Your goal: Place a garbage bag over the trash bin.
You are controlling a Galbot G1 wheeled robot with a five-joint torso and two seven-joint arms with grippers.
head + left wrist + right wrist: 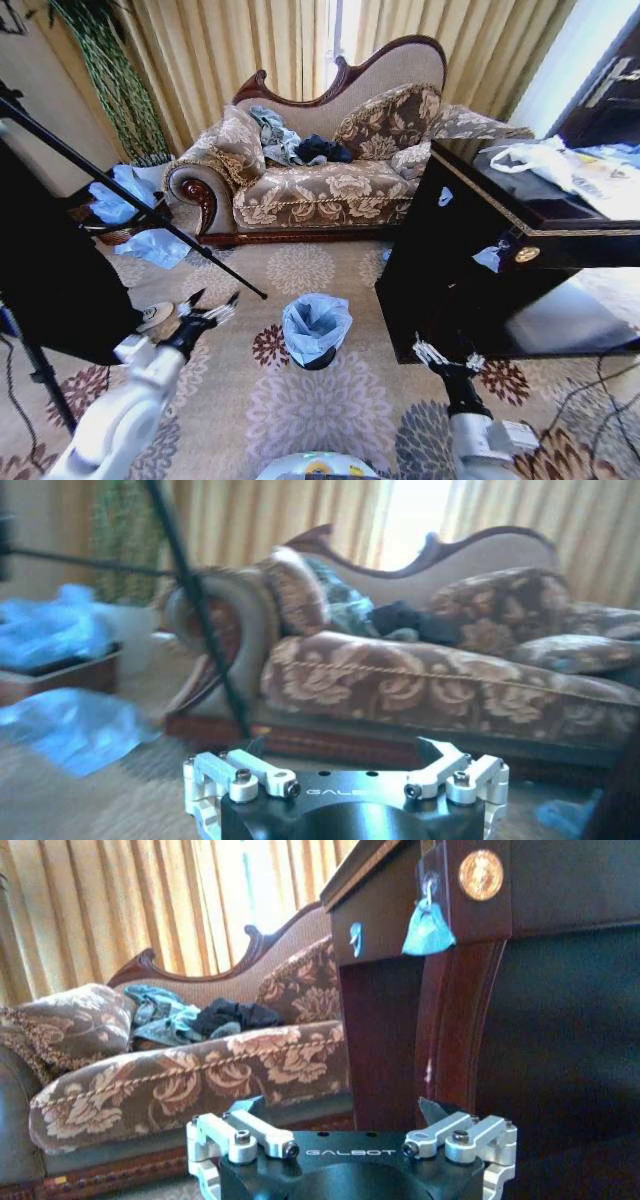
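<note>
Pale blue garbage bag (316, 322) over the black trash bin (319, 358) on the carpet (300, 410)

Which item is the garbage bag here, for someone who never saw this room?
Start at the floral sofa; on the patterned carpet before it stands a low black trash bin. The garbage bag is the pale blue film lining it, unlike the loose blue sheets beside the sofa.

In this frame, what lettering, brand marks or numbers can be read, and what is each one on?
"GALBOT": on the body of the right pincer, right wrist view.
"GALB...": the same mark on the left pincer, left wrist view; blurred, the last letters unclear.
Round gold emblem on the dark wooden cabinet: too small to read.
White plastic bag on the cabinet top: printing too blurred to read.
</note>
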